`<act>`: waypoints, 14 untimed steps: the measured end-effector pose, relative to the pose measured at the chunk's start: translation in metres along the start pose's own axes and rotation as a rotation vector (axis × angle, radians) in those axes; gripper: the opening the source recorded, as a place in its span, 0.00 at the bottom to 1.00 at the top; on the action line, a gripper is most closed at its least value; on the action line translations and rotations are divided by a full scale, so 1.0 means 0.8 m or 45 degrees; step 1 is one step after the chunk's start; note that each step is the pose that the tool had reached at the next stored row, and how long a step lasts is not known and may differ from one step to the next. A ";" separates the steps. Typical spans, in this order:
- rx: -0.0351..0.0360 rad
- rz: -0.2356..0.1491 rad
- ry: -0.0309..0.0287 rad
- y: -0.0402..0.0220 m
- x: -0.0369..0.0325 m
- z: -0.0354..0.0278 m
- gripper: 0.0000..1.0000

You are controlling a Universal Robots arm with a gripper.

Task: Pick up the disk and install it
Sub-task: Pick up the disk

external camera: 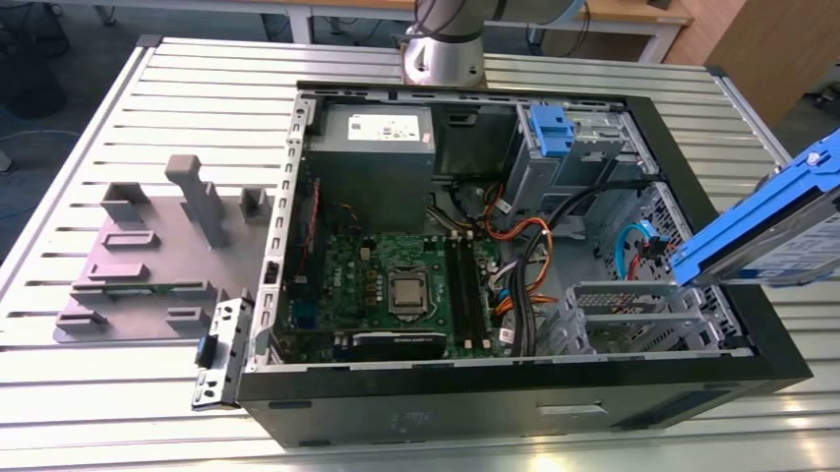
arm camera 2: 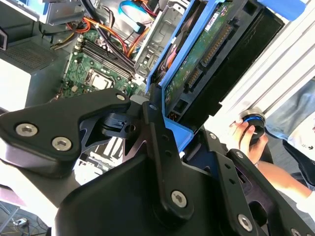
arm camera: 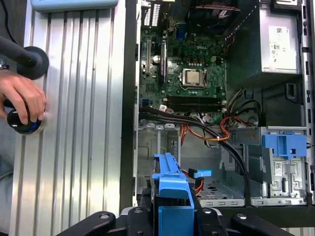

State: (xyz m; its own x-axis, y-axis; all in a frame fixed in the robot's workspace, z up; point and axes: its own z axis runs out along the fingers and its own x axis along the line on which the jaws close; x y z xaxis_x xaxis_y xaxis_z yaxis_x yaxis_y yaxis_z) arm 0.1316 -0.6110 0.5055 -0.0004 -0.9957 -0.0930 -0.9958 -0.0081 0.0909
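The disk (external camera: 772, 228), a silver drive in a blue plastic carrier, hangs tilted in the air over the open computer case's edge at the exterior view's right. In the second wrist view my gripper (arm camera 2: 166, 127) is shut on the lower end of the disk (arm camera 2: 209, 51), whose green circuit side and connector face the camera. In the first wrist view the carrier's blue edge (arm camera: 170, 183) rises from between the black fingers (arm camera: 145, 212), above an empty grey metal bay (arm camera: 157, 147) inside the case.
The open case (external camera: 525, 393) holds a motherboard (external camera: 393, 285), a grey power supply (external camera: 374, 147), orange and black cables (external camera: 525, 256) and a blue latch piece (external camera: 552, 128) on a bay. A grey fixture (external camera: 157, 256) lies on the slatted table. A person's hand (arm camera: 19, 101) rests on a knob beside the case.
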 end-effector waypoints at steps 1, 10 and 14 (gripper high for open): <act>0.0000 0.000 0.0000 0.0007 0.0001 0.0006 0.37; 0.0000 0.000 0.0000 0.0051 0.0008 0.0057 0.37; 0.0000 0.000 0.0001 0.0065 0.0012 0.0073 0.37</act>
State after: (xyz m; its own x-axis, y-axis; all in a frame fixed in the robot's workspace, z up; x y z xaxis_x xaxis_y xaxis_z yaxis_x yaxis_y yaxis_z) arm 0.1259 -0.6115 0.5001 -0.0004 -0.9957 -0.0929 -0.9958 -0.0081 0.0909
